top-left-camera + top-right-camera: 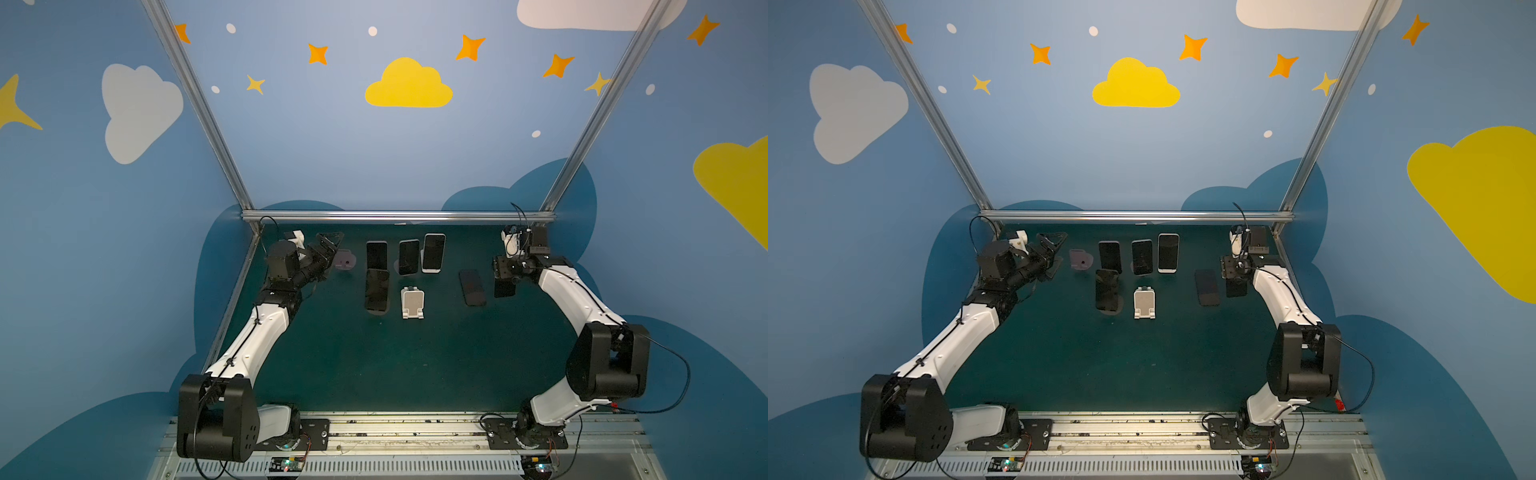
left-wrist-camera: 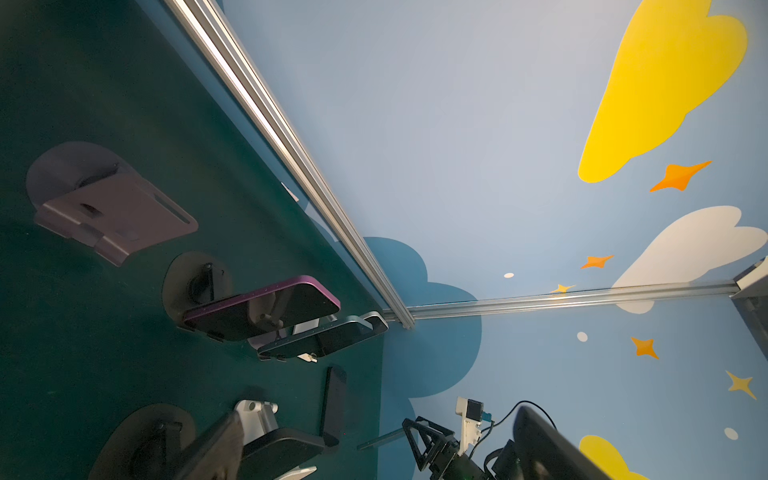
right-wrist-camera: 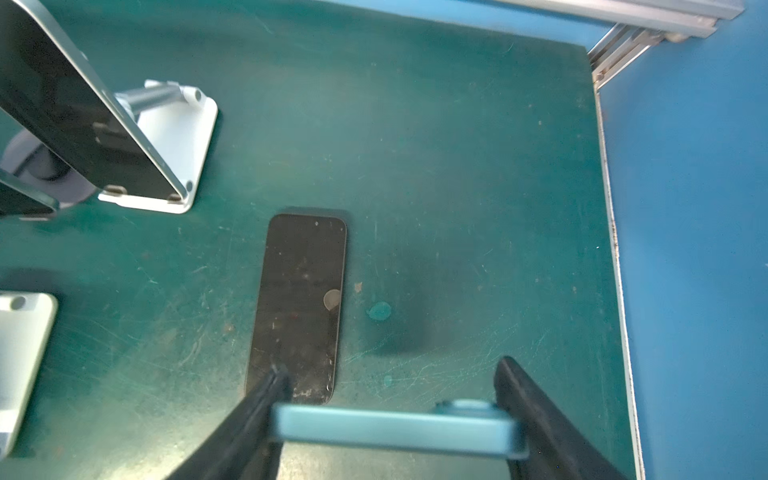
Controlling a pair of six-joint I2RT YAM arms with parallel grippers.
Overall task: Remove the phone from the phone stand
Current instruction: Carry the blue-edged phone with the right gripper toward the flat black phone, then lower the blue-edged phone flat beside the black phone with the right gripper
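Note:
My right gripper [image 3: 394, 374] is shut on a light-blue phone [image 3: 395, 430], one finger on each long edge. In both top views that phone [image 1: 504, 288] [image 1: 1236, 287] hangs upright from the right gripper [image 1: 504, 277] just above the table at the right, apart from every stand. An empty white phone stand [image 1: 412, 303] [image 1: 1144, 303] sits mid-table. My left gripper [image 1: 330, 245] [image 2: 382, 457] is open at the far left, holding nothing, beside an empty purple stand [image 1: 345, 259] [image 2: 116, 216].
A dark phone [image 3: 299, 307] [image 1: 472, 287] lies flat on the green mat just left of the held one. Several phones lean on stands [image 1: 376, 254] [image 1: 409, 257] [image 1: 433, 252] [image 1: 377, 289]. An aluminium rail [image 1: 399, 216] bounds the back; the mat's right edge [image 3: 611, 249] is close.

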